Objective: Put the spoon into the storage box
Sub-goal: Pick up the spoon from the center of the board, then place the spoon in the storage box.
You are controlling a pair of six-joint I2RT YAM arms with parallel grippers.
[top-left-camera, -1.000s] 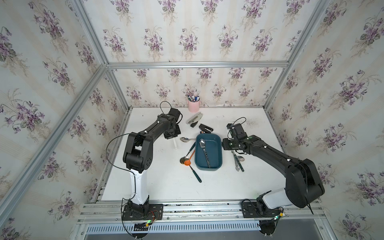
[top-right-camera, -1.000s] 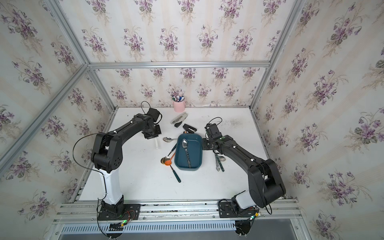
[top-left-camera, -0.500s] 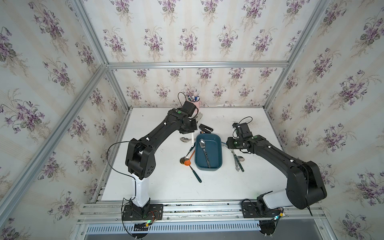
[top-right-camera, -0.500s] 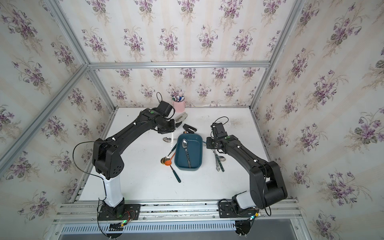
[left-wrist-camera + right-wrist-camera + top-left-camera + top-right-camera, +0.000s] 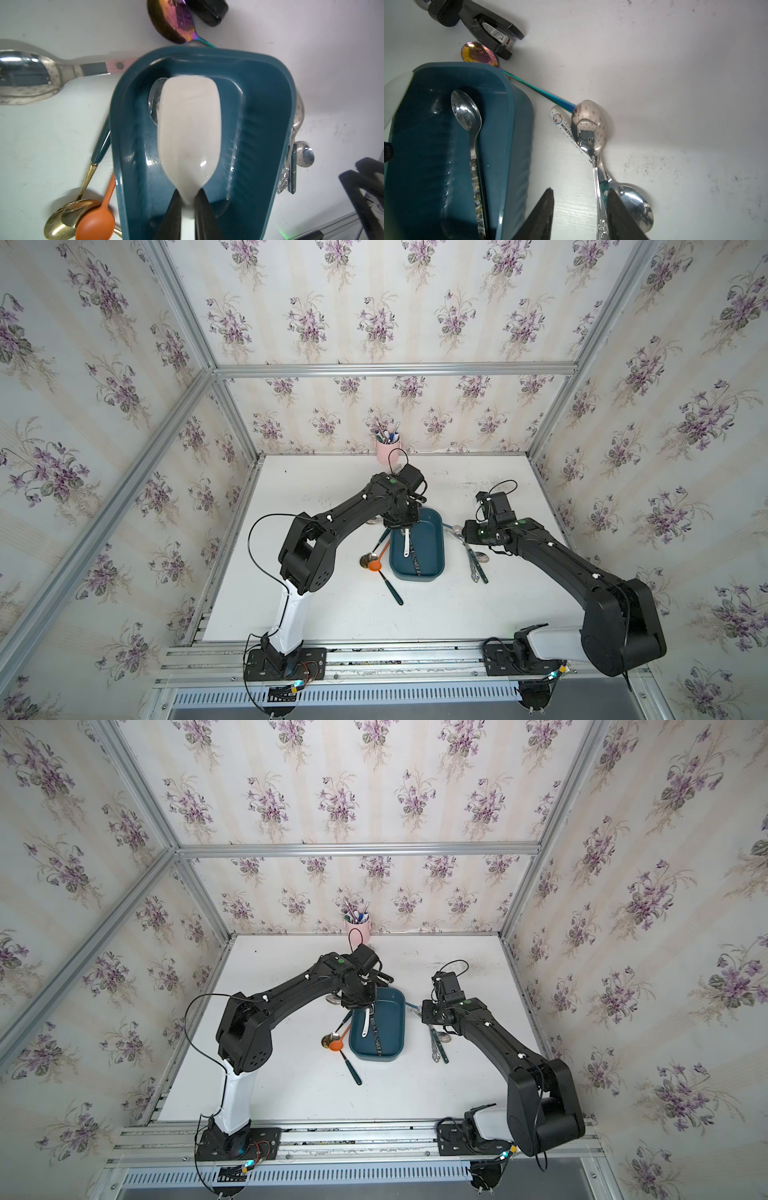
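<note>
Left wrist: left tool clamps white spoon; right wrist shows right tool half-open, empty.

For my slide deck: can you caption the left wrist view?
Left gripper, shut on a white spoon, holds it over the teal storage box; an orange spoon lies beside it.

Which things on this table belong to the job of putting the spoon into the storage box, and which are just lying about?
Belong to the job:
storage box
white spoon, held by the left gripper over the box
steel spoon, already in the box
orange spoon, on the table beside the box

Just lying about:
pink pen cup
black stapler
</note>
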